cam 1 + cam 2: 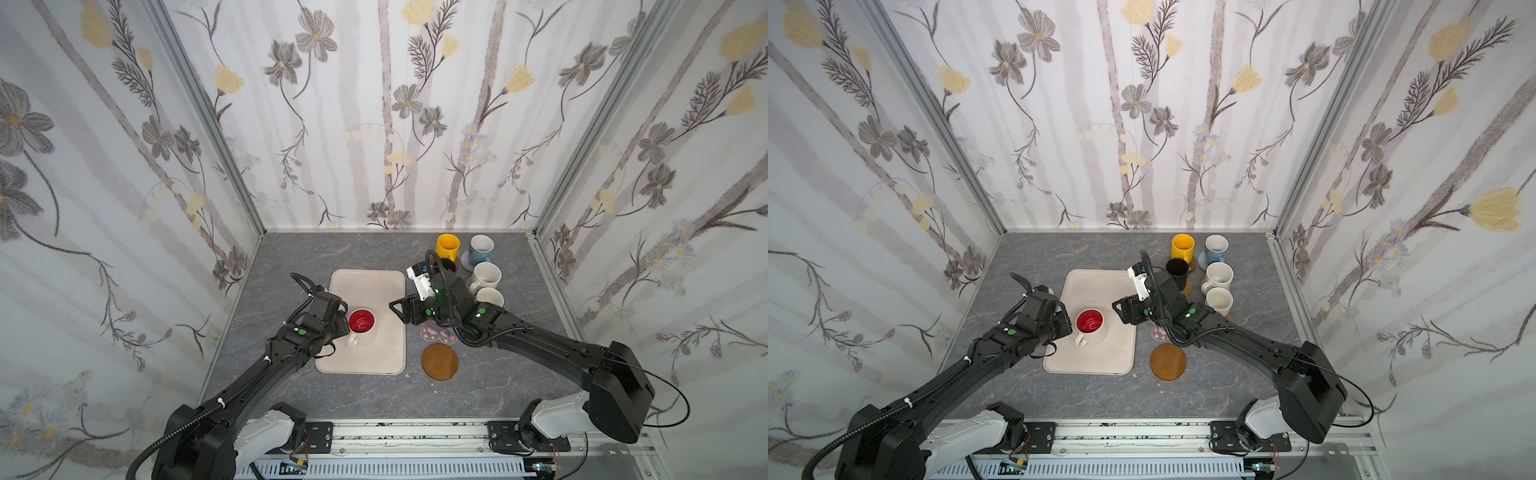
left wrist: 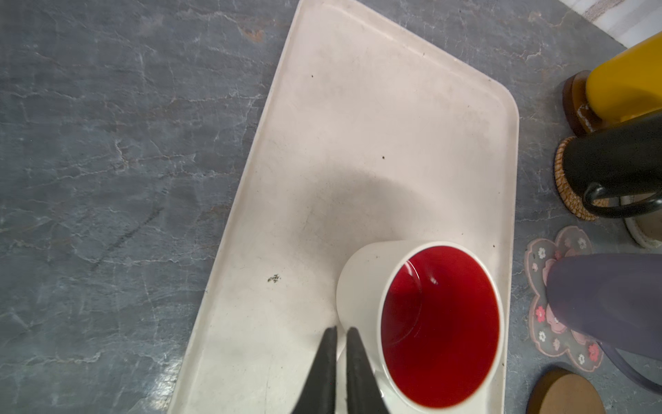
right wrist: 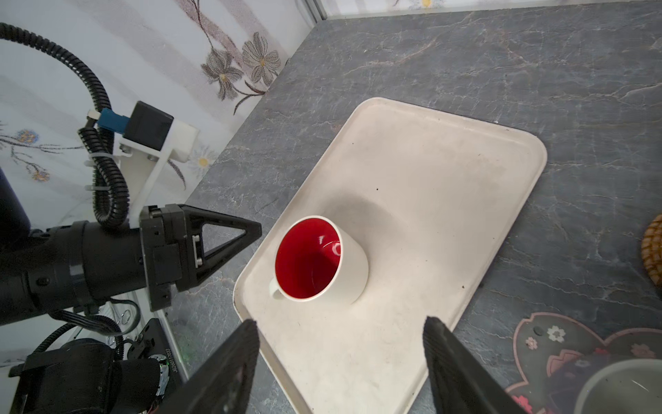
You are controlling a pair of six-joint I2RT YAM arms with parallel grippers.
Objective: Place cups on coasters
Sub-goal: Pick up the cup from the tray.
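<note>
left gripper (image 2: 343, 330) nearly closed beside red-lined mug (image 2: 360, 283); right gripper (image 3: 341, 321) wide, empty.

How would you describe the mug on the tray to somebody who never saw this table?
Find the large beige tray in the middle. One mug stands on it. Unlike the mugs at the right, it is white outside, red inside.

The mug (image 1: 361, 326) stands on the tray (image 1: 374, 286), just ahead of the left pincer (image 2: 341, 331) and farther ahead of the right pincer (image 3: 340, 320). Behind the right pincer stand other mugs (image 1: 486, 276), seemingly on coasters (image 1: 464, 262), with a bare coaster (image 1: 439, 361) beside it.
</note>
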